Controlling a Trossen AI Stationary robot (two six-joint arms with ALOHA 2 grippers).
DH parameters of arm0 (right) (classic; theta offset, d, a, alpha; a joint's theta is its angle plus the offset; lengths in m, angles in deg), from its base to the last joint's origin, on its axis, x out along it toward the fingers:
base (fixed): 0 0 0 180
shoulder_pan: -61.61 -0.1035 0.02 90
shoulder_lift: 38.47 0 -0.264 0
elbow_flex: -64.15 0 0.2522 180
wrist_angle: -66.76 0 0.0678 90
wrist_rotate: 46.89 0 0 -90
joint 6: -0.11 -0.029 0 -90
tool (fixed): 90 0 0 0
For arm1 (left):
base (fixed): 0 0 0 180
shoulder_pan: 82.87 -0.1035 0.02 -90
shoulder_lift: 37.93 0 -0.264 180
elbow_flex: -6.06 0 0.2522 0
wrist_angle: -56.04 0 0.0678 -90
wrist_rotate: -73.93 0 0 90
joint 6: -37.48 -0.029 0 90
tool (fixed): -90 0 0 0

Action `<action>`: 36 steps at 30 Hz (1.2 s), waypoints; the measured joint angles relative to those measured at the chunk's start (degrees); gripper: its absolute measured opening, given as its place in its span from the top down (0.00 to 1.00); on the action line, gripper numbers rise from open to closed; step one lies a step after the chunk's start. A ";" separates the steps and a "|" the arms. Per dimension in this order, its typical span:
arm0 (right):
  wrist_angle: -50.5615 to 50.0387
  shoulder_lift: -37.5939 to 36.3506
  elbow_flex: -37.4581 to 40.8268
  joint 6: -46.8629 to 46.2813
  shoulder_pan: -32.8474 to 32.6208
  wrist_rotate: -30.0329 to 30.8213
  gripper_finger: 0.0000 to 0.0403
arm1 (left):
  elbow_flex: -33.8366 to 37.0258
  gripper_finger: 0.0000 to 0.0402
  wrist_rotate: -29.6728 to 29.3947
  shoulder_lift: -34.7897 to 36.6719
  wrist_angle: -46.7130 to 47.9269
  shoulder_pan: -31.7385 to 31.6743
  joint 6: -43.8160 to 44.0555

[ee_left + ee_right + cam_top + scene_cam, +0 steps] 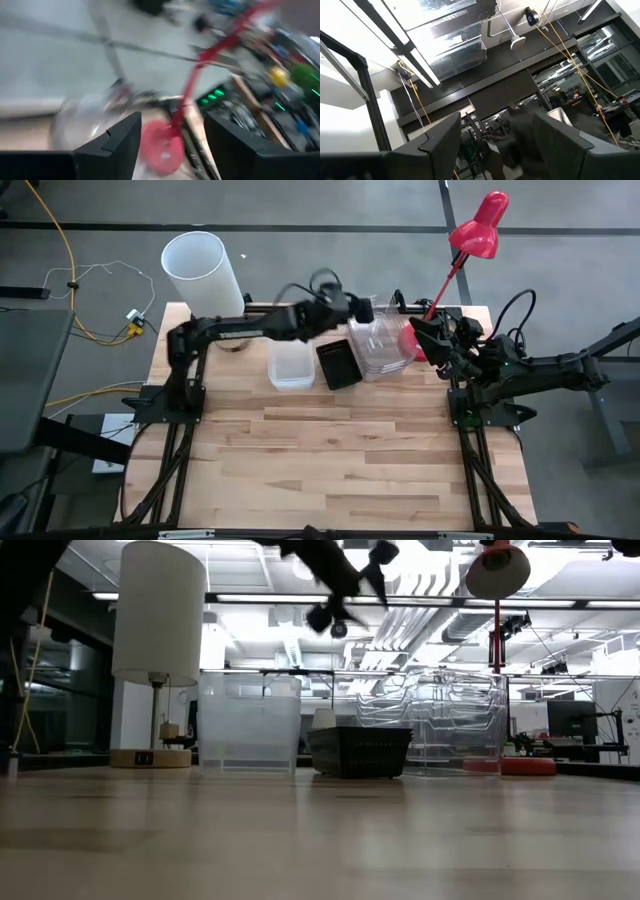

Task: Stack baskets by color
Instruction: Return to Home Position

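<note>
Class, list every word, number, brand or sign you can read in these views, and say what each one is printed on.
No text can be read in any view.
A small dark patch on the lamp base is too small to read.
The frosted white baskets, the black basket and the clear tubs show no labels.

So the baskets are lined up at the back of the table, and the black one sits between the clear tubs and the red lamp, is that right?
Not quite. They are lined up there, but the black basket sits between the frosted white bins and the clear tubs; the red lamp stands on the tubs' other side. The high view shows it.
</note>
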 joint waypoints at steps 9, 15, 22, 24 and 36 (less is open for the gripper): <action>-1.43 0.00 0.00 -0.02 0.02 0.02 0.42 | 0.00 0.52 23.87 17.43 4.19 1.01 -32.05; -5.90 0.00 0.02 -0.02 0.01 0.02 0.42 | 1.64 0.71 25.02 30.65 11.67 9.57 -44.84; -7.97 -0.02 0.02 -1.44 0.00 0.00 0.42 | 21.92 0.97 18.14 45.95 6.01 20.61 -47.45; -8.29 0.00 0.02 -1.76 0.00 0.01 0.42 | 30.41 0.97 18.53 50.37 -0.60 22.73 -46.87; -10.48 -0.02 0.02 -2.50 0.00 0.00 0.42 | 66.44 1.00 19.69 71.83 -22.33 25.75 -44.30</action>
